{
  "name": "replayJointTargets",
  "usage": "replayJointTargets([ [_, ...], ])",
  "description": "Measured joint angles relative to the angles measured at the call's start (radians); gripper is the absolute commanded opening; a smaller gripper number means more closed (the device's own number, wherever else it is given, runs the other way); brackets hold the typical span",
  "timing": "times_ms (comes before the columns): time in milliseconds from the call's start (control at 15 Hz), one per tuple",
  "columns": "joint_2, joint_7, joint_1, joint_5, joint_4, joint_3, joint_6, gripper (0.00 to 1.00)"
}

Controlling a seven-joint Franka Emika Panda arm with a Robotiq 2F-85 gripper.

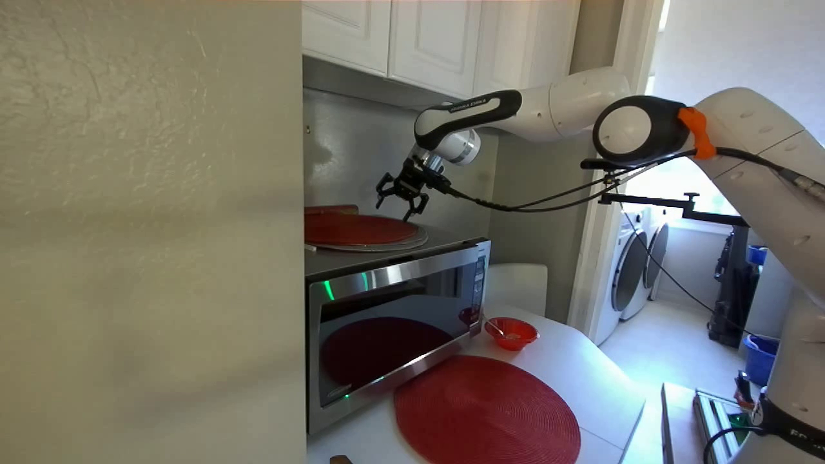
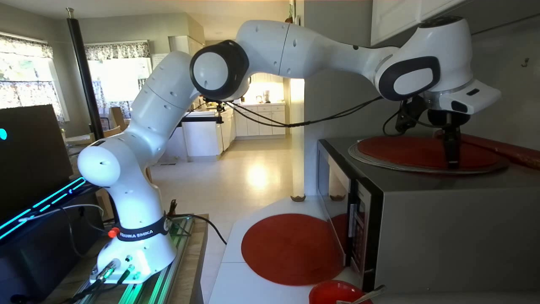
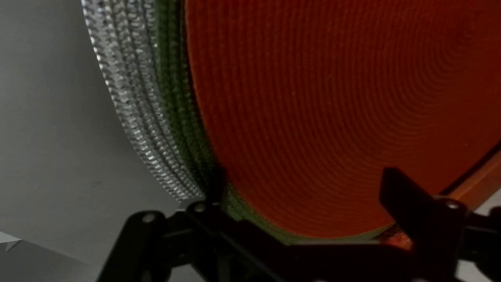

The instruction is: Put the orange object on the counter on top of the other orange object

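Tool (image 3: 305, 174): fingers wide apart, nothing held; other orange mat (image 3: 332, 109) just below, in stack atop microwave (image 2: 455, 236). Green mat (image 3: 174, 86) under it: wrist view only. Orange mat (image 2: 291, 249): flat on white surface (image 2: 253, 291), w/ red bowl (image 1: 511, 333) nearby, both ext. views only. Arm (image 2: 270, 50): arched, outstretched, wrist angled down.

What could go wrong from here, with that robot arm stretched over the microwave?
The open gripper, close over the stacked mats, might nudge them askew. The red mat on the counter lies flat, so its thin edge may be hard to pinch. The bowl nearby, utensil inside, could get knocked.
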Motion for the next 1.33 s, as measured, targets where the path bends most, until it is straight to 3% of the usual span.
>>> replayJointTargets([
  [1333, 0.007, 0.0, 0.018, -0.101, 0.018, -0.013, -0.014, 1.0],
])
